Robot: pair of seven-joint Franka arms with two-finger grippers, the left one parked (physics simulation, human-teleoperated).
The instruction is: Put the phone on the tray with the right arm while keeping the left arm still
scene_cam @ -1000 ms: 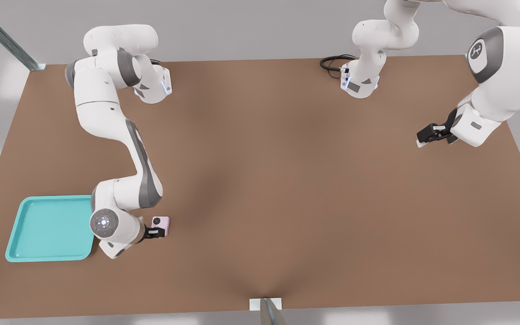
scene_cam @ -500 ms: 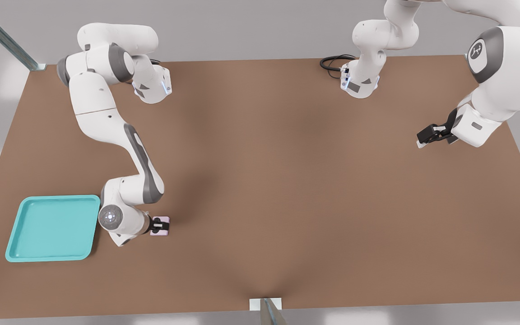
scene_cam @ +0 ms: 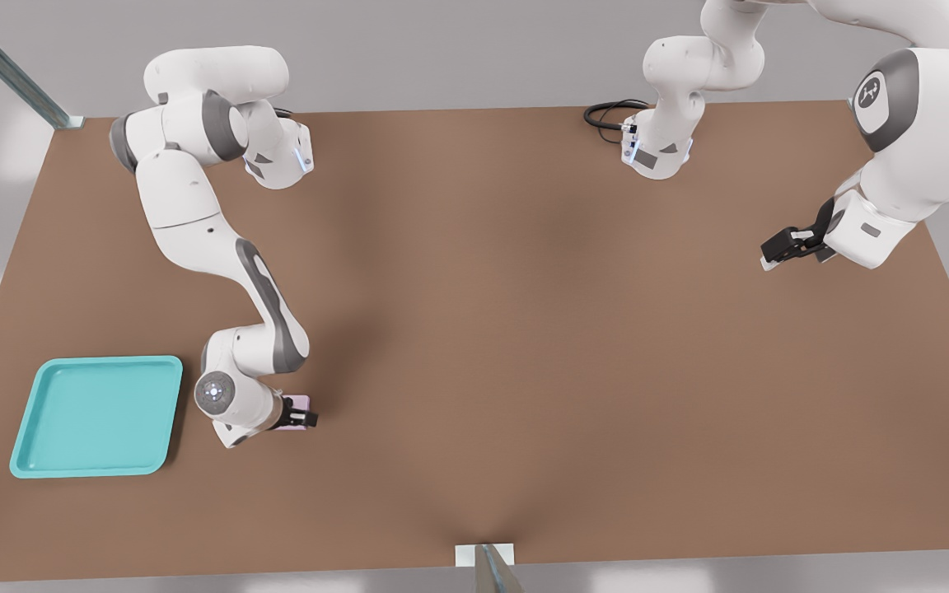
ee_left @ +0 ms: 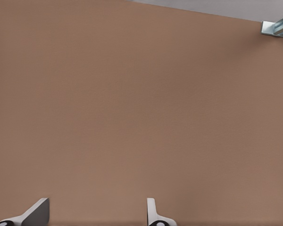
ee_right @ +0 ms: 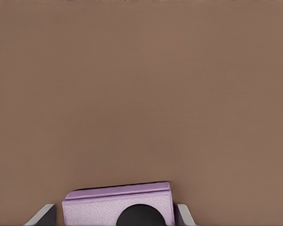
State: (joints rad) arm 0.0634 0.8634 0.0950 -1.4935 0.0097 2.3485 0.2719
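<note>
I see right arm (scene_cam: pixel 194 222) reach down beside tray (scene_cam: pixel 95 416). My gripper (scene_cam: pixel 300 414) sits low on table (scene_cam: pixel 524 329), fingers (ee_right: pixel 183 214) open around phone (scene_cam: pixel 299 402) on both sides. Phone lies near tray, outside it.

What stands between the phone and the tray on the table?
Nothing visible does. The phone sits between the gripper fingers, and only bare table lies toward the tray at the front view's left, apart from the arm's own wrist.
</note>
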